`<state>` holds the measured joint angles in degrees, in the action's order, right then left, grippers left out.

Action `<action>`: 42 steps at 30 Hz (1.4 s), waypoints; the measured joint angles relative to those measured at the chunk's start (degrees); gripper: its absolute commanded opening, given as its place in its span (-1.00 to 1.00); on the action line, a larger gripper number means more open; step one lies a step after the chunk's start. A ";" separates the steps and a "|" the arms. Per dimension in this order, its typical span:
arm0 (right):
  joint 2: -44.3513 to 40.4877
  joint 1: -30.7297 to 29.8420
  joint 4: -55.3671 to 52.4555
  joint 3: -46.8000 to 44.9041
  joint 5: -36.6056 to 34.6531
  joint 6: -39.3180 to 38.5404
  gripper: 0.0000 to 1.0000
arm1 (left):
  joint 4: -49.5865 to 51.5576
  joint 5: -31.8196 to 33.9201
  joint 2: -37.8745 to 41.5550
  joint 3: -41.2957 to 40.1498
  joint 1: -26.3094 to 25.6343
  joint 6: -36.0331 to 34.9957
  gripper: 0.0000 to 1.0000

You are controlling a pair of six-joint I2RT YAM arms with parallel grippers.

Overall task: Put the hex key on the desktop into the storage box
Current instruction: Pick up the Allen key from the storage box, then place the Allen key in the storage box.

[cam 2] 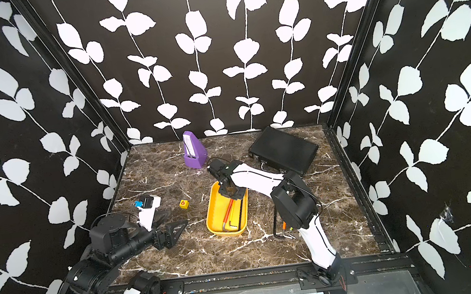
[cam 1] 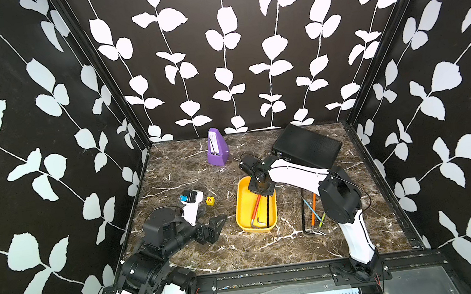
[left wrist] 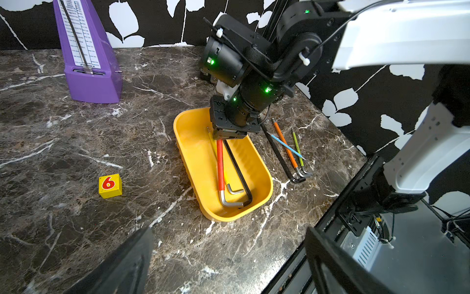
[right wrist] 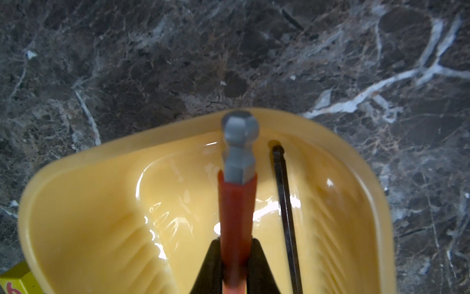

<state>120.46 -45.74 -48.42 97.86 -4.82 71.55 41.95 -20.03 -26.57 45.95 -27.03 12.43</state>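
Well, yellow block [left wrist: 110,186] marked "6" (red), near storage box [left wrist: 193,152]

The storage box [cam 1: 244,209] sits mid desktop [cam 1: 185,175], three hex keys [left wrist: 220,165] lying lengthwise in it. My right claw [left wrist: 225,136] is over its far end, clamped on one of them. Four loose keys [cam 1: 313,210] lie just right of the box. Numbered cube [cam 1: 210,200] to its left. Metronome [cam 1: 216,148] behind, briefcase [cam 1: 307,145] back right.

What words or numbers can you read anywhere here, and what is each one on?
"6", in red, on the yellow block.
On the purple metronome, the scale numbers and the brand line below them are too small and blurred to read.
Nothing else carries readable text.
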 measured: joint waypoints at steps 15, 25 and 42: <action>-5.40 0.00 1.20 0.28 4.11 8.98 -1.00 | 0.00 0.15 0.00 0.00 0.00 0.02 0.88; -5.55 0.02 2.97 -3.28 6.10 12.94 -1.00 | 0.00 0.17 0.00 0.00 0.00 0.00 0.88; -1.66 1.64 4.90 -5.66 8.74 15.26 -0.90 | 0.00 0.44 0.00 0.02 0.00 0.00 0.88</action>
<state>118.80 -44.10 -43.53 92.20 3.92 86.80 41.95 -19.59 -26.57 45.98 -27.03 12.43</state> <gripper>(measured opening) 0.152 0.940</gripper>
